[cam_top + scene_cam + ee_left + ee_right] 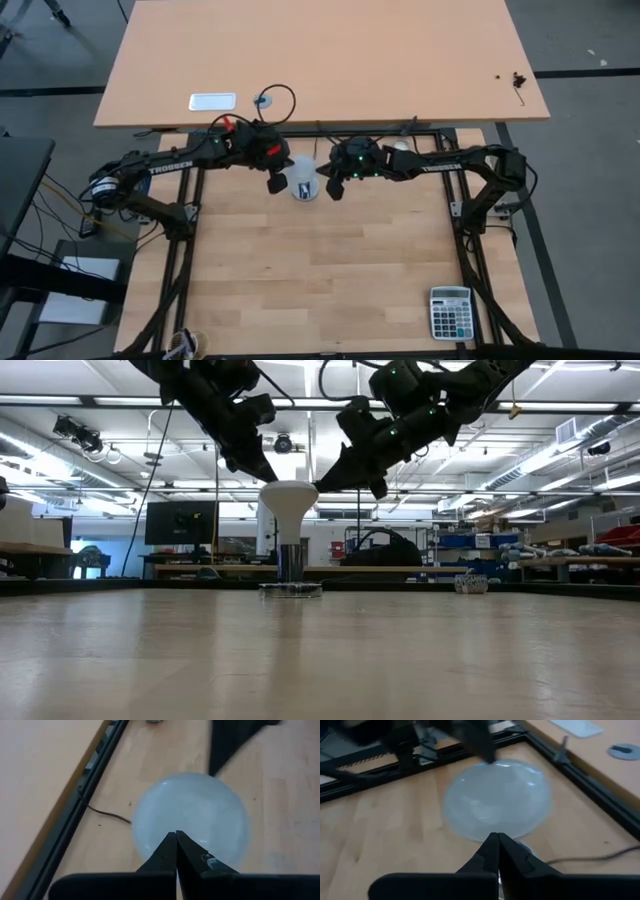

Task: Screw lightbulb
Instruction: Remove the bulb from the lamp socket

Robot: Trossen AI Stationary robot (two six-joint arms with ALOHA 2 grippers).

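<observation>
The white lightbulb (304, 180) stands upright, its wide head (289, 495) on top and its narrow neck down in a low base (290, 589) on the wooden table. My left gripper (275, 186) is shut, its tips at the head's left upper edge (270, 478) and over the head in the left wrist view (176, 836). My right gripper (335, 189) is also shut, its tips at the head's right edge (318, 487) and at the head's near rim in the right wrist view (494, 837). My left gripper's shut fingertips (170, 842) slant down onto the top of the bulb's head (190, 815) from the table's left; whether they touch it I cannot tell. My right gripper's shut fingertips (490, 842) slant down at the head's rim (495, 827) from the table's right; whether they touch I cannot tell.
A black frame rail (400, 131) runs along the far edge, with a second tabletop behind it bearing a white tray (212, 101) and a grey disc with a black cord (263, 99). A cream puck (401, 146) lies far right, a calculator (450, 312) near right.
</observation>
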